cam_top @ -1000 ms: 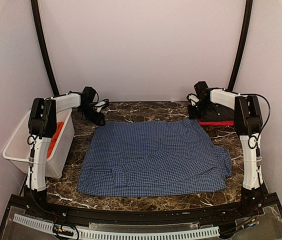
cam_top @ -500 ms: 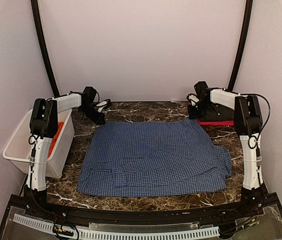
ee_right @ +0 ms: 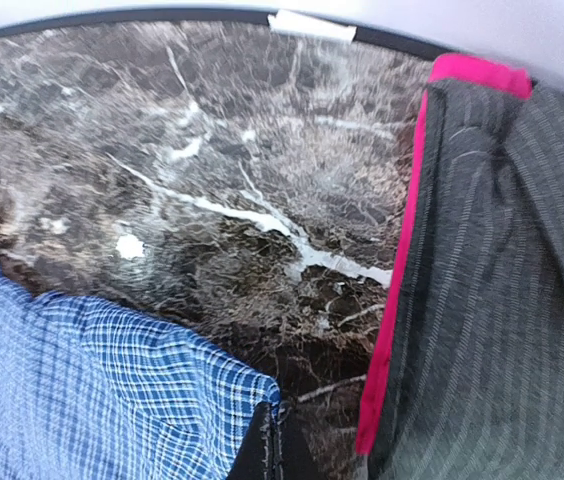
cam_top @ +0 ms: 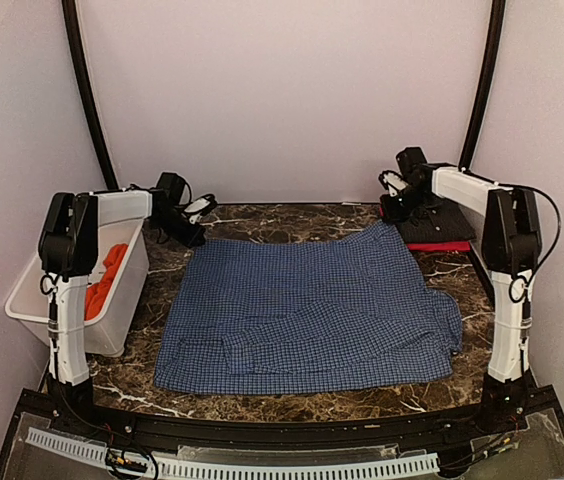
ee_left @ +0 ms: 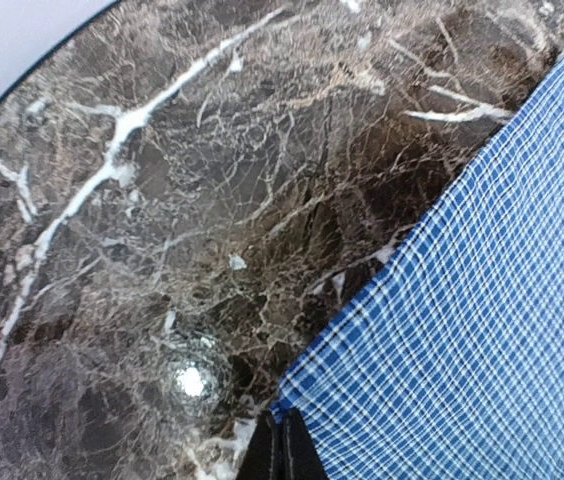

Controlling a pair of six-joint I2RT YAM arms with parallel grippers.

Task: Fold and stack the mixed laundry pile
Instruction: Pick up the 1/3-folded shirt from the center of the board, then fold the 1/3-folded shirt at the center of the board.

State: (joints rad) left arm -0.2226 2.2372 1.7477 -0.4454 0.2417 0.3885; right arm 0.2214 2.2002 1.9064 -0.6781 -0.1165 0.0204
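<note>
A white basket at the left edge holds the orange-red shirt. The blue-and-white checked shirt lies spread across the middle of the dark marble table. The left gripper is pinched closed on the shirt's far-left corner. The right gripper is clamped on its far-right corner. A dark striped cloth lies at the far right.

1 checked shirt, 1 basket, 2 grippers
</note>
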